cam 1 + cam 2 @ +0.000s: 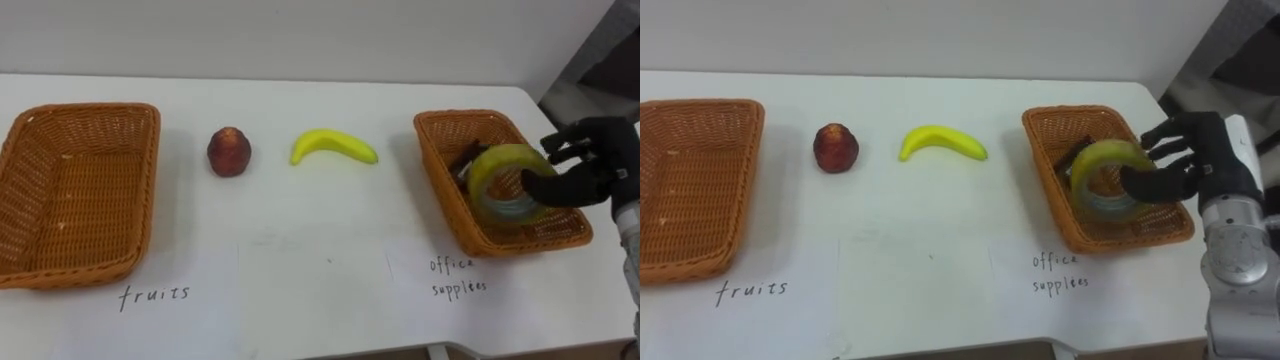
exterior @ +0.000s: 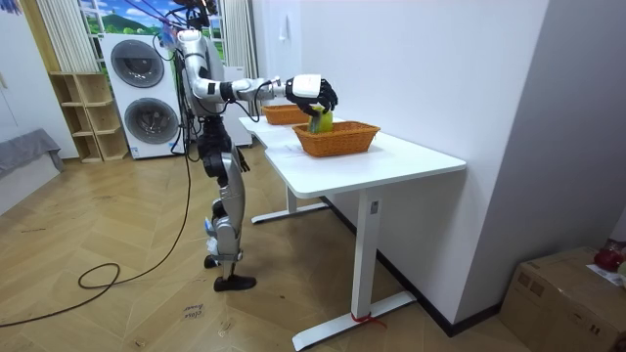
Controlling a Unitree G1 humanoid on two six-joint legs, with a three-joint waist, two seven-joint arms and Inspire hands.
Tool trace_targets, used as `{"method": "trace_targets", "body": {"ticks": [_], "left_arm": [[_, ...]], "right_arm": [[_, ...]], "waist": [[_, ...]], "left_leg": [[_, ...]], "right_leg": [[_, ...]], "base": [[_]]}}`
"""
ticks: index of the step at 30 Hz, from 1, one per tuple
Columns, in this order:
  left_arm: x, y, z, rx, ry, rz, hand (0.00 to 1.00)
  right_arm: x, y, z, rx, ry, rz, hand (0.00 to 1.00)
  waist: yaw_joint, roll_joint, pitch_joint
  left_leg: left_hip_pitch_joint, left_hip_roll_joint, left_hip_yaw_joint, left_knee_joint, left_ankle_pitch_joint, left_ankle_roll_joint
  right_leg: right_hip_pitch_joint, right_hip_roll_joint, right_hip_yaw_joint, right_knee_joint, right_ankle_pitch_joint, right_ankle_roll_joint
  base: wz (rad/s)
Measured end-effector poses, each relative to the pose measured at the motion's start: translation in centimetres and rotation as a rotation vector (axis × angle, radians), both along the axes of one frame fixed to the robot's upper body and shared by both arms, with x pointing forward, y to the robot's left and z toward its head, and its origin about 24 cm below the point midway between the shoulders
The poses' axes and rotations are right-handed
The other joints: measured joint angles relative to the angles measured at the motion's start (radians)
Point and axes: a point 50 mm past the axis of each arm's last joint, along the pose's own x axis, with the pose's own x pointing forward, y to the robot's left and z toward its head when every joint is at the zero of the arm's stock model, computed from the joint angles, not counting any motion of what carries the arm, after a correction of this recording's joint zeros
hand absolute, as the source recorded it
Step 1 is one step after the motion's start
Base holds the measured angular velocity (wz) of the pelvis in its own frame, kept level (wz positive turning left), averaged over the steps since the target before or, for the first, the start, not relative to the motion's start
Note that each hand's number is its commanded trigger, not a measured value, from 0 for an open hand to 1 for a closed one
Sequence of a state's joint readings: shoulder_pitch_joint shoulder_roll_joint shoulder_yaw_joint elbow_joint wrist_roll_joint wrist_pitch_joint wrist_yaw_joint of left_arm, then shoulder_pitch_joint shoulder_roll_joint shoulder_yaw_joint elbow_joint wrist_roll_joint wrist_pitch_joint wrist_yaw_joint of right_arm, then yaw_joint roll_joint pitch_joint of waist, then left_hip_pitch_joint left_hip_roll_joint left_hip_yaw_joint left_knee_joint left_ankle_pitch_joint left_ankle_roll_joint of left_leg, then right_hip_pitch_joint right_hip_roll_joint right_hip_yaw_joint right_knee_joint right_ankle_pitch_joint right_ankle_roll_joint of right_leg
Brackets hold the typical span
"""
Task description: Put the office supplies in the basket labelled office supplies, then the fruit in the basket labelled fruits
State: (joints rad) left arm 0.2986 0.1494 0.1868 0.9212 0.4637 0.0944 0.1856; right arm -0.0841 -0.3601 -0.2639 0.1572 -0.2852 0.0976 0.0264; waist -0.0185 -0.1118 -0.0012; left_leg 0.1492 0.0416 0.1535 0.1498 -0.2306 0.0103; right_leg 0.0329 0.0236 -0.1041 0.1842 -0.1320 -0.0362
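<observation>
Right robot hand (image 1: 1188,160) grips tape roll (image 1: 1092,190) over right basket (image 1: 1048,185)

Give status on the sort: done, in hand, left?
Done: a dark item already lies in the office supplies basket. In hand: the right hand is curled on the tape roll over that basket, not released. Left: the red fruit and the banana lie on the table, outside the fruits basket.

I'm getting bright, even light across the white surface (image 1: 300,250) on my feed, soft enough that the banana (image 1: 333,146) and the red fruit (image 1: 229,152) throw only thin, pale shadows right at their bases. The inner walls of the left basket (image 1: 143,170) read slightly darker than its rim.
</observation>
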Motion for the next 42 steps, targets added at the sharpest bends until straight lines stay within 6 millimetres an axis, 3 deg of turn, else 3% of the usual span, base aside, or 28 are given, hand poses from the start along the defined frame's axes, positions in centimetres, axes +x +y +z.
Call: {"method": "trace_targets", "body": {"ticks": [33,42], "left_arm": [[0.2,0.1,0.1,0.006,-0.012,-0.002,0.00],[0.6,0.1,0.2,0.006,-0.031,-0.012,0.00]], "right_arm": [[0.0,0.0,0.1,0.002,-0.007,0.000,0.00],[0.7,1.3,3.3,0.007,-0.154,0.061,0.00]], "waist": [[0.000,0.006,-0.0009],[0.016,0.008,0.0013]], "left_leg": [[0.003,0.002,0.000,-0.004,0.000,0.000],[0.014,0.000,0.005,-0.005,0.000,0.000]], "right_leg": [[0.004,0.001,-0.001,0.005,0.001,-0.001],[0.007,-0.001,0.004,0.020,0.001,-0.001]], "base": [[0.00],[-0.02]]}}
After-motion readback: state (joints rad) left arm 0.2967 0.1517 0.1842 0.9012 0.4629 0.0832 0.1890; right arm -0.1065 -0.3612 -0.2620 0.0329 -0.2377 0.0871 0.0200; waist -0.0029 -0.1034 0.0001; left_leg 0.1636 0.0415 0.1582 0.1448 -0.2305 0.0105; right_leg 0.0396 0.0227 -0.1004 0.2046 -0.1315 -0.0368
